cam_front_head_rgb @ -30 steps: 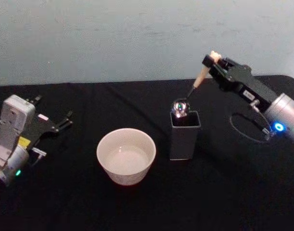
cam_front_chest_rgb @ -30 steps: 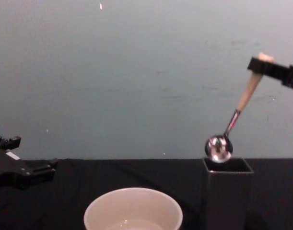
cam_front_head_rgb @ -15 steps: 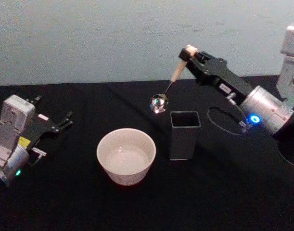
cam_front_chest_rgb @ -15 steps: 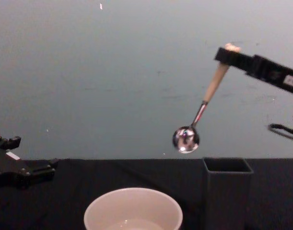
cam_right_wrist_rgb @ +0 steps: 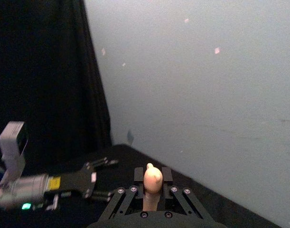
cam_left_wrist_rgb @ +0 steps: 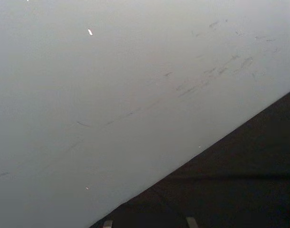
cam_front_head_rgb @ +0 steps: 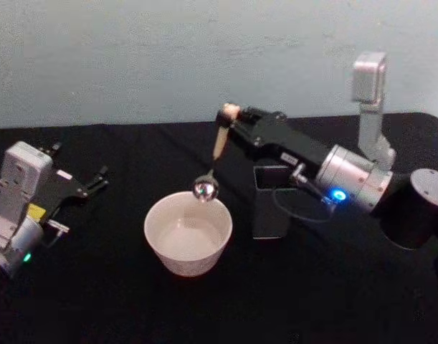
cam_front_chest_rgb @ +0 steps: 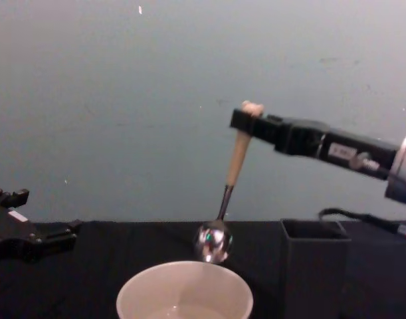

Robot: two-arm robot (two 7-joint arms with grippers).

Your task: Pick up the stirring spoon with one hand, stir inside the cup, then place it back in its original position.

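The cup point(cam_front_head_rgb: 186, 259) and dark holder point(cam_front_head_rgb: 265, 215) are seen from above in the head view, low and close in the chest view; the far wall point(cam_left_wrist_rgb: 111, 71) is faced by both wrist views.

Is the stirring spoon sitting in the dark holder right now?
No, the right gripper holds the stirring spoon by its handle, its bowl over the cup, left of the holder.

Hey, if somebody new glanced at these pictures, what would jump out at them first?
The right hand reaches in over the black table, shut on the bear-topped handle of the stirring spoon, whose shiny bowl hangs just above the far rim of the cream cup. Beside the cup, toward the robot's right, stands the dark square holder. The left hand rests open on the left side.
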